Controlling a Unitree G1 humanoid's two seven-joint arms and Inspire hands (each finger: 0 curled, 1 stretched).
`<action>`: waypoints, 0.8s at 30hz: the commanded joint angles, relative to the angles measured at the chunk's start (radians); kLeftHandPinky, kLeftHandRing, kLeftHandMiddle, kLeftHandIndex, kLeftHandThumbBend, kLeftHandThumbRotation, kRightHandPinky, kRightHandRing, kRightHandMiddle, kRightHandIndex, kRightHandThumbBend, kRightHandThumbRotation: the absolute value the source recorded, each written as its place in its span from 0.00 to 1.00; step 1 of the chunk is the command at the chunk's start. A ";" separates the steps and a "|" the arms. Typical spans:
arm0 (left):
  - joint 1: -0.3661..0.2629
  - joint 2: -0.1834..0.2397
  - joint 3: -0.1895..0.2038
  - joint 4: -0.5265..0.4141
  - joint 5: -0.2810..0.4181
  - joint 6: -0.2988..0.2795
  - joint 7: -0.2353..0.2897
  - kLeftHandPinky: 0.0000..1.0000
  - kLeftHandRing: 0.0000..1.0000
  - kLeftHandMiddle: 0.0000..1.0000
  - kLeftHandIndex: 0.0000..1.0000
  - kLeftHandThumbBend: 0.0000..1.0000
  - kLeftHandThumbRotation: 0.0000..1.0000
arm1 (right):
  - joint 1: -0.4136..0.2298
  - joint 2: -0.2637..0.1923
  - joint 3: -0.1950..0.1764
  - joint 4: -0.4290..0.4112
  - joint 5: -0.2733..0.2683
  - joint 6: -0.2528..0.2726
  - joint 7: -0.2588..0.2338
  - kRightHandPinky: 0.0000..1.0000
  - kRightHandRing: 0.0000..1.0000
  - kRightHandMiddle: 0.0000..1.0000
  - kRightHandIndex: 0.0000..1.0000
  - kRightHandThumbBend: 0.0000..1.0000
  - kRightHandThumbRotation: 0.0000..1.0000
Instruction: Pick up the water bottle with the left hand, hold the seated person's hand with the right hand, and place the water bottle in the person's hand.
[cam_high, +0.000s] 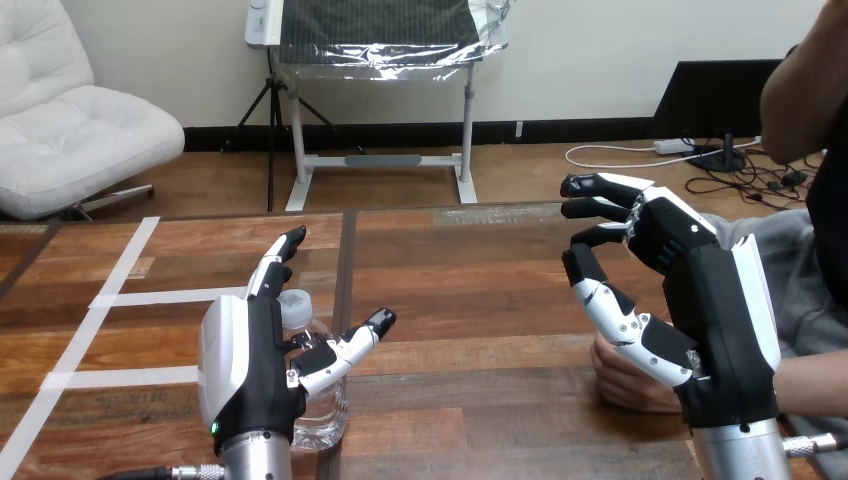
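Observation:
A clear water bottle (312, 398) with a pale cap stands on the wooden table (470, 290) at the lower left. My left hand (250, 350) is open right beside it, palm against its left side, fingers straight and pointing away, thumb reaching across its front. My right hand (700, 300) is raised at the right, open with fingers loosely bent. The person's hand (628, 378) rests on the table just below and behind my right hand's thumb; I cannot tell whether they touch.
White tape lines (120, 300) cross the table's left part. A dark seam (345, 270) runs down the table's middle. The person's forearm (815, 385) lies along the right edge.

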 joint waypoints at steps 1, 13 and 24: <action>-0.028 0.003 -0.008 0.009 -0.002 0.031 -0.009 0.75 0.83 0.87 0.85 0.83 0.30 | -0.054 -0.014 0.002 -0.037 0.004 -0.005 0.006 0.57 0.69 0.75 0.69 0.42 0.21; -0.019 -0.013 -0.003 0.014 -0.046 0.040 -0.010 0.73 0.80 0.85 0.84 0.81 0.27 | -0.056 -0.015 -0.002 -0.038 -0.013 -0.006 0.001 0.57 0.69 0.75 0.69 0.42 0.21; -0.013 -0.030 0.008 0.020 -0.121 0.018 -0.013 0.73 0.80 0.84 0.83 0.80 0.25 | -0.060 -0.014 0.001 -0.034 -0.010 -0.010 0.003 0.56 0.69 0.75 0.69 0.42 0.18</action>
